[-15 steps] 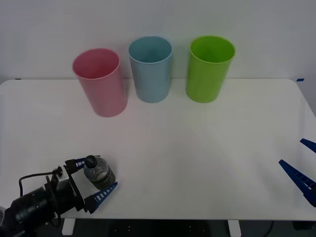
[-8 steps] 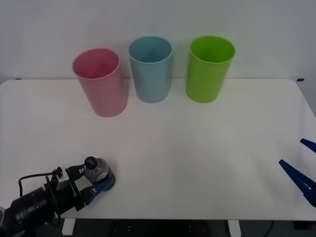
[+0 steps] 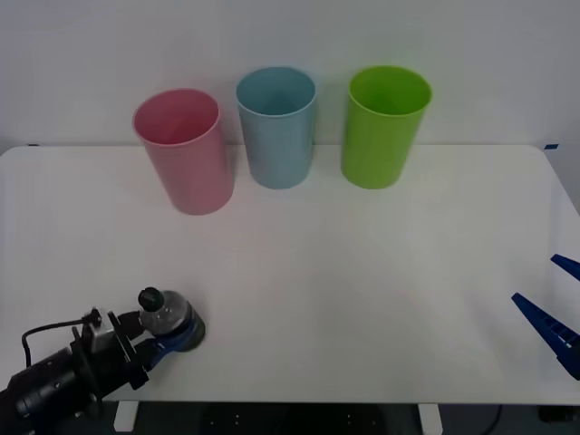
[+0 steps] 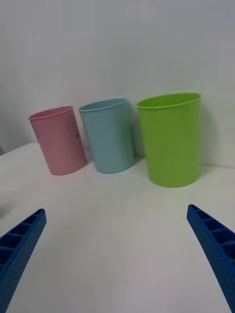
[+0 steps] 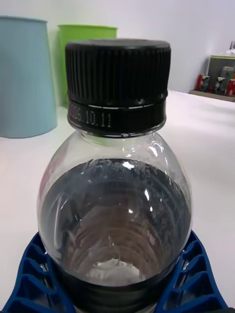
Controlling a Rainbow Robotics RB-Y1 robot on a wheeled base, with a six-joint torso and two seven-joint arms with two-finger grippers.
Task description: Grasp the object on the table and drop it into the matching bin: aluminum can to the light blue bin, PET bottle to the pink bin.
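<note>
The PET bottle (image 3: 166, 317), small and clear with a black cap and a dark lower part, is at the table's (image 3: 362, 272) front left corner. My left gripper (image 3: 172, 332) is shut on its lower body. The left wrist view has the bottle (image 5: 117, 195) upright and close, with blue fingers (image 5: 29, 286) pressed against both sides of its base. The pink bin (image 3: 184, 149) stands at the back left and the light blue bin (image 3: 277, 125) next to it. My right gripper (image 3: 555, 294) waits open at the table's right edge, nothing between its fingers (image 4: 19, 244).
A green bin (image 3: 385, 125) stands to the right of the light blue one, all three in a row along the back wall. In the right wrist view the pink bin (image 4: 58, 141), light blue bin (image 4: 108, 134) and green bin (image 4: 171, 139) stand far ahead across bare white tabletop.
My left gripper, open around the bottle a second ago, has shut on it and has since drawn slightly left with it. The right arm has not moved.
</note>
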